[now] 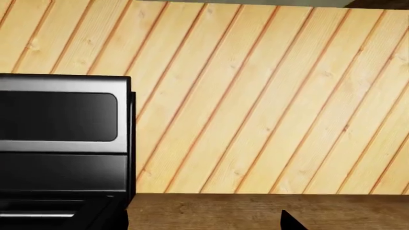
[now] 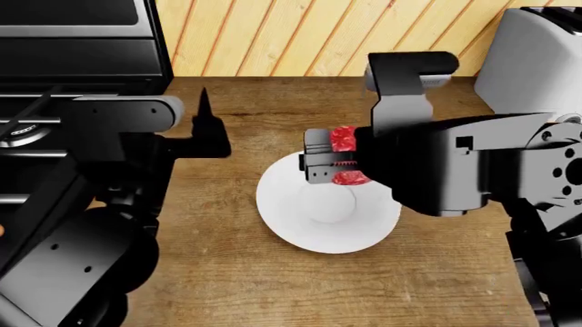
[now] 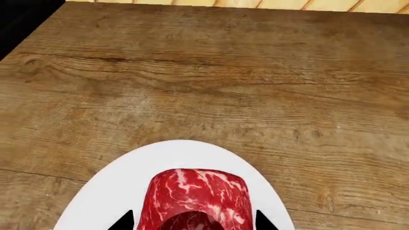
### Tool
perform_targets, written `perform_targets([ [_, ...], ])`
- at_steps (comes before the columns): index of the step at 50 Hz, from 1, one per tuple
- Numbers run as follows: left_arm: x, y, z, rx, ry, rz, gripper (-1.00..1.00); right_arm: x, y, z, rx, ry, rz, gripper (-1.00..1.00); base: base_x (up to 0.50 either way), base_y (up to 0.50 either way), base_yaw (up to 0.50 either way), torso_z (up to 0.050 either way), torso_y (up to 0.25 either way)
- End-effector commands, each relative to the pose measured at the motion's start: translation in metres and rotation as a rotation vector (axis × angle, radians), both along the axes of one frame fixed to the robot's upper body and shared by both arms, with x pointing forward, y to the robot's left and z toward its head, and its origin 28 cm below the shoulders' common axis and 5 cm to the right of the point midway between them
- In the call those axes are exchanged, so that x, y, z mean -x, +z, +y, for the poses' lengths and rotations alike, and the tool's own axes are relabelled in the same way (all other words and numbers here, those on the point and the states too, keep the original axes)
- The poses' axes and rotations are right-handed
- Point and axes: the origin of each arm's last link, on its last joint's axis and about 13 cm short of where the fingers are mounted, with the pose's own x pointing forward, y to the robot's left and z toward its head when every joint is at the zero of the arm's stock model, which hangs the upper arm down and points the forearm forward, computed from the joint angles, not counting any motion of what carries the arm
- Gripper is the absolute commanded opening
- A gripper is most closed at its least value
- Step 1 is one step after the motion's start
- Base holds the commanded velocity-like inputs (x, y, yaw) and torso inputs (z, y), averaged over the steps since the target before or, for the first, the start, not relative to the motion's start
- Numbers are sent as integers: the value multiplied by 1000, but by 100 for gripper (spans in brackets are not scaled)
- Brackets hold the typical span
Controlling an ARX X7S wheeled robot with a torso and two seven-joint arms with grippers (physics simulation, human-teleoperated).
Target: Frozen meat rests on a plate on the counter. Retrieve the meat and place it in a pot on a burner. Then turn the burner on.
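The frozen meat (image 3: 195, 199) is red with pale marbling and sits between my right gripper's (image 3: 193, 221) two black fingertips, directly over the white plate (image 3: 115, 191). In the head view the right gripper (image 2: 329, 159) is shut on the meat (image 2: 344, 139) just above the far rim of the plate (image 2: 318, 228). My left gripper (image 2: 204, 126) is open and empty, hovering over the counter (image 2: 272, 102) next to the stove. In the left wrist view only its fingertips (image 1: 290, 223) show. One burner (image 2: 20, 129) shows at the left edge. The pot is out of view.
The black stove (image 2: 64, 41) with iron grates fills the back left, and its back panel shows in the left wrist view (image 1: 64, 129). A grey rounded appliance (image 2: 532, 58) stands at the back right. A slanted wood-plank wall (image 2: 318, 34) runs behind the counter.
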Motion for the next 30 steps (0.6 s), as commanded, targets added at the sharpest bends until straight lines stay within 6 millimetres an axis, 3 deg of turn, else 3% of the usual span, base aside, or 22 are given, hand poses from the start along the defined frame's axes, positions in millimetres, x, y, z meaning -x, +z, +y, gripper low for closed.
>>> perform_targets([
  [1,3,8,1,1,6,-26,100,10,42,-3,11,-26,-222,-100,0,0,0,0,0],
  [7,5,12,4,-7,15,-36,100,11,48,-5,48,-43,-335,-100,0,0,0,0,2],
  [18,7,14,5,-13,18,-39,100,11,52,-5,57,-38,-369,-100,0,0,0,0,1],
  [23,14,35,13,-54,80,-94,100,8,76,-6,166,-26,-541,-100,0,0,0,0,2],
  [30,23,63,21,-93,133,-168,100,13,92,-4,236,-5,-649,-100,0,0,0,0,1],
])
